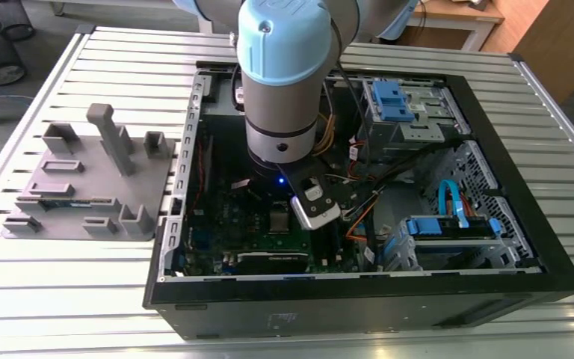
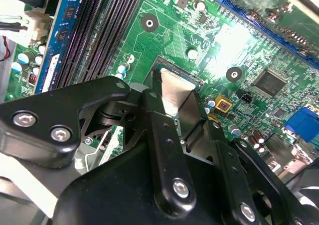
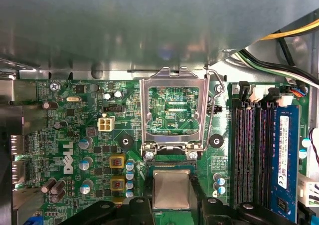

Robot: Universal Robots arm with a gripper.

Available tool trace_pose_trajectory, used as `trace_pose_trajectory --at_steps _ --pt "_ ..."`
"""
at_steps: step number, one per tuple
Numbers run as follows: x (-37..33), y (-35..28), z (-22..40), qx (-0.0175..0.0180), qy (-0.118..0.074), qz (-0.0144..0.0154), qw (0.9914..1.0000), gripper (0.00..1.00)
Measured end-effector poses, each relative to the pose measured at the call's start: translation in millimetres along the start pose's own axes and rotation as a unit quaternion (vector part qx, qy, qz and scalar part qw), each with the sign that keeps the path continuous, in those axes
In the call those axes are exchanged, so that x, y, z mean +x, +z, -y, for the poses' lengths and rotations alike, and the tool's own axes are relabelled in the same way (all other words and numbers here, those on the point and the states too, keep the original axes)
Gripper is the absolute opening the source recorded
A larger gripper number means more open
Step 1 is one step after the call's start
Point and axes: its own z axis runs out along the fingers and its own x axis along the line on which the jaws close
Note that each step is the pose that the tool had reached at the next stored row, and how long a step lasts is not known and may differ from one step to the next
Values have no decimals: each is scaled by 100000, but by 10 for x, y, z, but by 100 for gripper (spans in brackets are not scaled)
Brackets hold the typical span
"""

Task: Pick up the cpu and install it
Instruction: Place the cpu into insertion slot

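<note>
One cpu (image 3: pixel 171 188), one green circuit board (image 3: pixel 75 120), one raised socket frame (image 3: pixel 144 110), one computer case (image 1: pixel 367 303), one grey tray (image 1: pixel 68 202).

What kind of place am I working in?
Probably a robotics lab bench: an open computer case on a slatted metal table, a grey block tray beside it, the hand gripping the cpu inside.

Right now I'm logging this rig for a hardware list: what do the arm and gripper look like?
The arm is made of round silver-grey segments with a pale blue cap, and a small blue light glows near its wrist. The gripper is black, built of flat linkage bars joined by silver screws.
</note>
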Motion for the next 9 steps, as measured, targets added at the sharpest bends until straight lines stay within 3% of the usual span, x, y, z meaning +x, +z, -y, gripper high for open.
trace_pose_trajectory --at_steps 9 --pt "-3 2 36 -11 18 1 100000 38"
